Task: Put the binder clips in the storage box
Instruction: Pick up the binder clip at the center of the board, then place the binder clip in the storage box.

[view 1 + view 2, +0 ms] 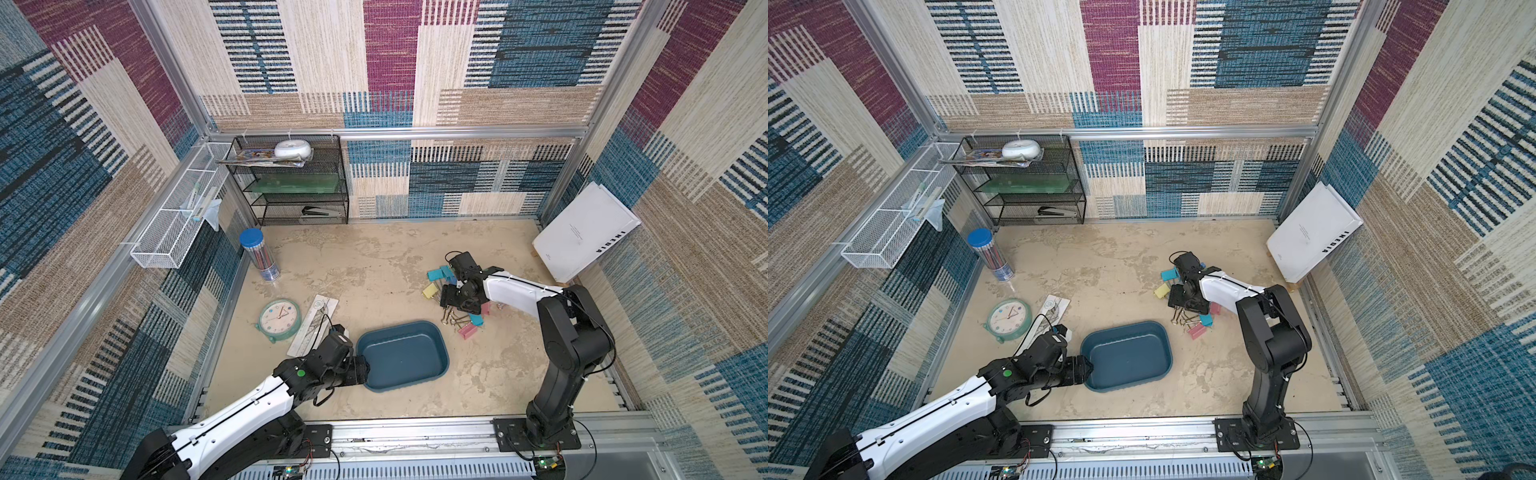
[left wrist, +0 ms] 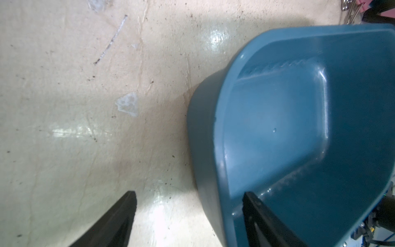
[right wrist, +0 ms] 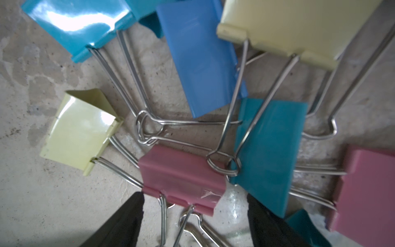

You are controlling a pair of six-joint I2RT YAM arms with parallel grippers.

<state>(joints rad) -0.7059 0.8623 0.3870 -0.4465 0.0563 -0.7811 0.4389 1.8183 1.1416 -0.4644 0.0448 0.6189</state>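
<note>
Our left end effector (image 2: 190, 193), apart, straddles the storage box (image 2: 202, 132) wall, presumably steadying it; right end effector (image 3: 194, 197), apart, hovers over the binder clips (image 3: 181, 177).

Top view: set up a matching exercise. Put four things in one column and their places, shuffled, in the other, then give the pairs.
Things
1. box
2. clock
3. stapler
4. clips

Places
A. on the lowest shelf of the black rack
B. heaped on the table below the open right pincer
C. its left wall stands between the open jaws of the left pincer
D. beside the ruler

Pairs: 1-C, 2-D, 3-A, 4-B
</note>
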